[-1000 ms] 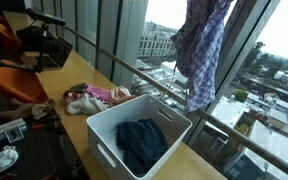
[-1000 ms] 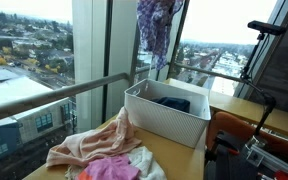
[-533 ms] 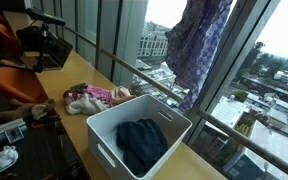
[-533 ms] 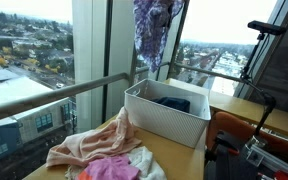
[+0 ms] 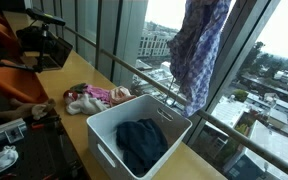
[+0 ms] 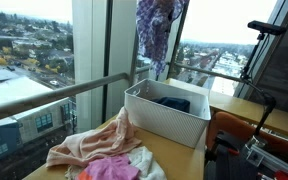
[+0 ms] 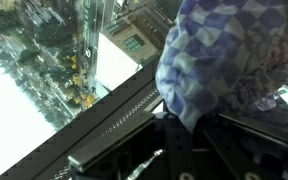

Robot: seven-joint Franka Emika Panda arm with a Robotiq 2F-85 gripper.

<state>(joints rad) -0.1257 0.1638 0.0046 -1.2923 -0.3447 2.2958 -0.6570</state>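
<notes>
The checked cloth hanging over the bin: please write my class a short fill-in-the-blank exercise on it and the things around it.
1. The checked cloth hangs in the air over a bin whose colour is ___.
2. Inside the bin lies a dark ___ garment.
3. On the table beside the bin, the pile of clothes holds a bright ___ piece.

Missing words: white; blue; pink.
</notes>
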